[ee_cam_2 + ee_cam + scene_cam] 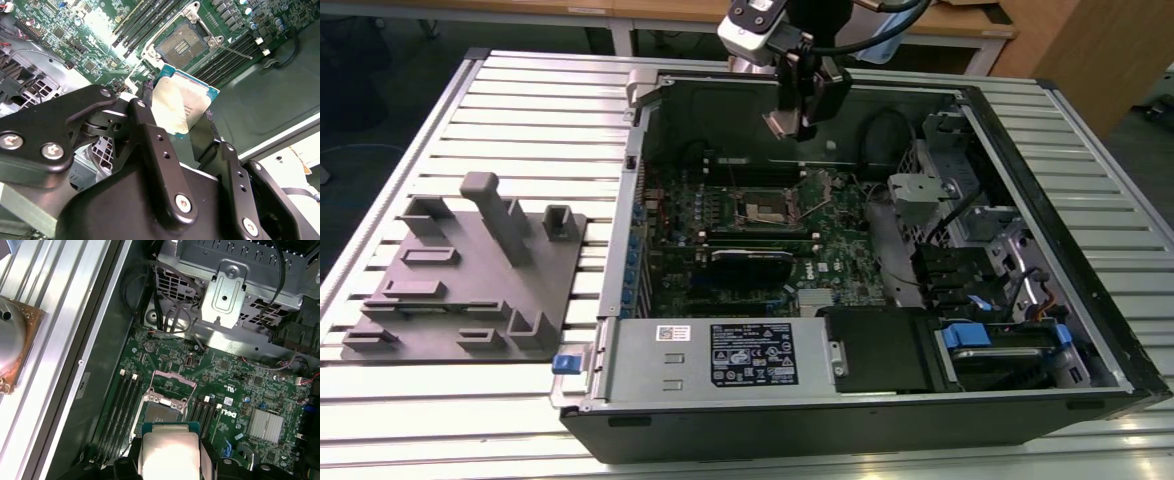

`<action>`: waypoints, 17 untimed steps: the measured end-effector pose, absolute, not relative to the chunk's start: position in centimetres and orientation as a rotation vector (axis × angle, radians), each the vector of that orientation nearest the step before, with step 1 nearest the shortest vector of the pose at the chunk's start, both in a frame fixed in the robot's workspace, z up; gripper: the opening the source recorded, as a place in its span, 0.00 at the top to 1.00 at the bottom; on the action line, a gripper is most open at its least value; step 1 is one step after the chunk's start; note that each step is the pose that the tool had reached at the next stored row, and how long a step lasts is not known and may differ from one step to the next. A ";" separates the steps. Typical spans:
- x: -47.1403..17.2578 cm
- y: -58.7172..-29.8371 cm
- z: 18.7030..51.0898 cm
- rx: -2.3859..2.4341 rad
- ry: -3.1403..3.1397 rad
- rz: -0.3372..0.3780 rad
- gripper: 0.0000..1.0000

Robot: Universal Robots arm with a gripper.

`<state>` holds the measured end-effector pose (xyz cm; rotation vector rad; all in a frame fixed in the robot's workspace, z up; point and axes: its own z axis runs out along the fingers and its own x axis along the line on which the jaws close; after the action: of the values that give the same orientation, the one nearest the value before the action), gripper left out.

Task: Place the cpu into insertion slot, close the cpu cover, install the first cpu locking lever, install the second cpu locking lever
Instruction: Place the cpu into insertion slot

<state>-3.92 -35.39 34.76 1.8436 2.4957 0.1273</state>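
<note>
Cpu (pixel 182 102) is held tight between the black jaws, up in the air. Under it, well apart, the insertion slot (pixel 162 412) sits on the green board (pixel 225 370). The cpu cover (pixel 173 382) stands lifted at the slot's edge. Around them, the computer case (pixel 854 432) lies on the ribbed desk (pixel 520 90).

The cpu (pixel 180 100) has a pale metal top with a soft satin sheen. The tool (pixel 181 122) is smooth matt black. The slot (pixel 182 44) has a shiny metal rim. The worktop (pixel 534 100) is ribbed, dull silvery metal.
</note>
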 end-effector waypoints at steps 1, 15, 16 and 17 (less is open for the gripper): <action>-3.9 -35.4 34.8 1.844 2.496 0.127 0.46; -3.9 -35.4 34.6 1.844 2.496 0.127 0.46; -3.9 -35.4 34.6 1.844 2.496 0.127 0.46; -3.9 -35.4 34.6 1.844 2.496 0.127 0.46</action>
<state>-3.92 -35.39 34.62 1.8436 2.4957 0.1273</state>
